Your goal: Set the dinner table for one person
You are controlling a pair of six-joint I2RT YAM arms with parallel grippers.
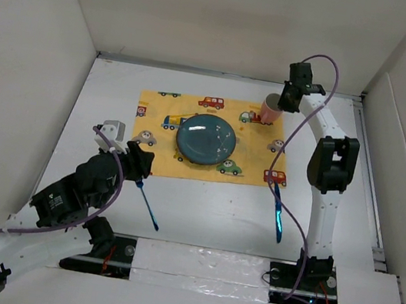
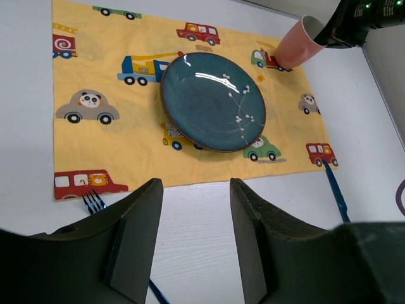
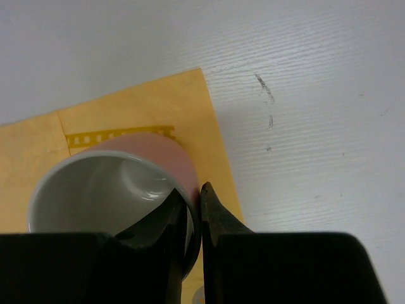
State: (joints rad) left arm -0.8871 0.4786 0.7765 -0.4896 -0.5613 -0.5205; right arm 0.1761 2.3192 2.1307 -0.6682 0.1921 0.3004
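Observation:
On the white dinner table (image 1: 215, 216) lies a yellow car-printed placemat (image 1: 162, 114) with a dark blue plate (image 1: 205, 141) at its middle. A pink cup (image 1: 270, 111) stands at the mat's far right corner. My right gripper (image 1: 280, 101) is shut on its rim; in the right wrist view one finger is inside the cup (image 3: 107, 190) and the other outside. A blue fork (image 1: 146, 203) lies left of the plate, off the mat. My left gripper (image 2: 196, 215) hovers open over the fork's tines (image 2: 93, 201) and holds nothing.
A second blue utensil (image 1: 278, 211) lies in front of the mat's near right corner, beside the right arm. White walls enclose the table on the left, back and right. A raised rail (image 1: 370, 180) runs along the right edge.

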